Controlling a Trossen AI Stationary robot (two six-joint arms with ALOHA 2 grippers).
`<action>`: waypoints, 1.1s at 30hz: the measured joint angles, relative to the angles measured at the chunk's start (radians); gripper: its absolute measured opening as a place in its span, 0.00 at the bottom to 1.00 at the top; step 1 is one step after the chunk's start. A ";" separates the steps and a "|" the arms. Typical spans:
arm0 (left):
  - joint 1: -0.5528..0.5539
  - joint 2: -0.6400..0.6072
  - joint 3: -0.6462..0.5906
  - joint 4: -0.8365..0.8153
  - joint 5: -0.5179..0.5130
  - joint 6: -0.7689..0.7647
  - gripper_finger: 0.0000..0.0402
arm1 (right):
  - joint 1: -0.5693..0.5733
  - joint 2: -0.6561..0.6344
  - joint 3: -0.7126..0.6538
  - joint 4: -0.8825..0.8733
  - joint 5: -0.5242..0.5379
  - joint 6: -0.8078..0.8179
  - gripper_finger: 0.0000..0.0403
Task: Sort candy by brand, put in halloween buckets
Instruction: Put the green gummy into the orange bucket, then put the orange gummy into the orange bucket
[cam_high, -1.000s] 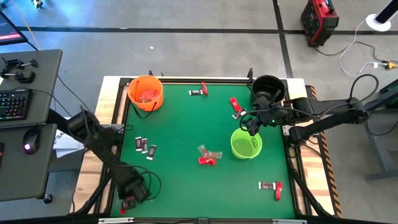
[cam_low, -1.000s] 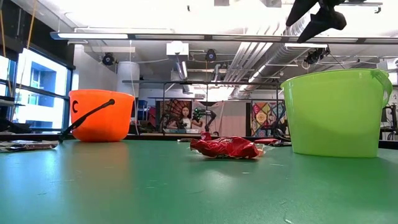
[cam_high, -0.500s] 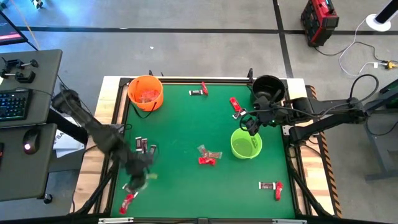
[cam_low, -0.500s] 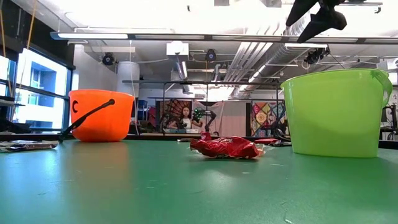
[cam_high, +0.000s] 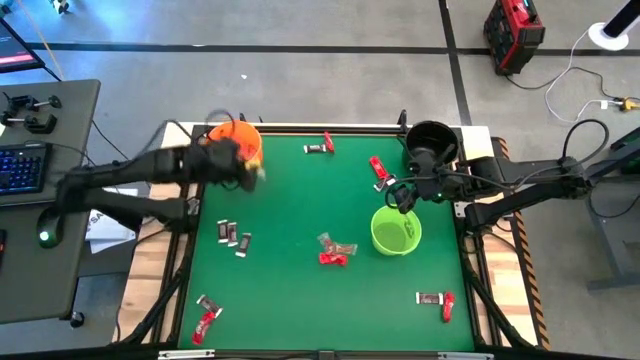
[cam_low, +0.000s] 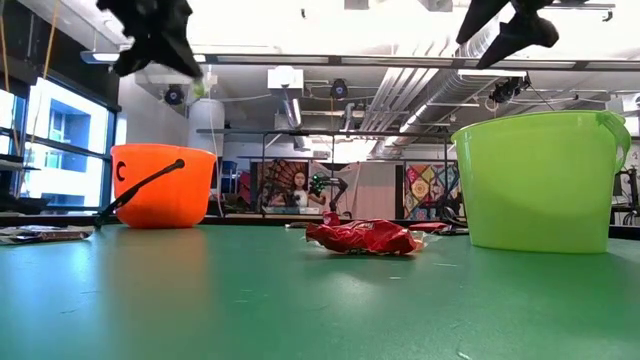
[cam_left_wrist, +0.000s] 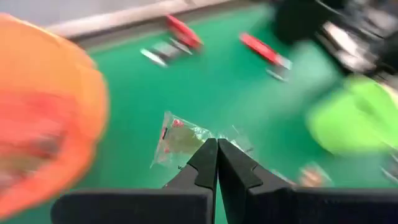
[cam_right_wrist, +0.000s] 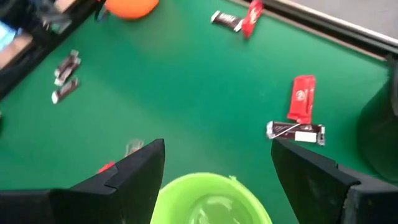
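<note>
Silvery-clear crinkled candy sits pinched in left pincer beside orange bucket.

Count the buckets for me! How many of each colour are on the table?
orange bucket: 1
black bucket: 1
green bucket: 1
Total: 3
</note>
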 joint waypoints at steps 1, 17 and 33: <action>0.066 -0.006 0.000 -0.015 -0.003 0.036 0.00 | 0.000 0.000 0.000 0.001 0.015 0.015 0.72; 0.597 0.154 0.000 -0.094 0.018 0.321 0.06 | -0.001 0.090 0.000 0.066 0.045 0.043 0.72; 0.477 -0.051 0.000 0.115 0.328 0.160 0.40 | -0.027 0.214 0.029 0.562 -0.360 -0.117 0.72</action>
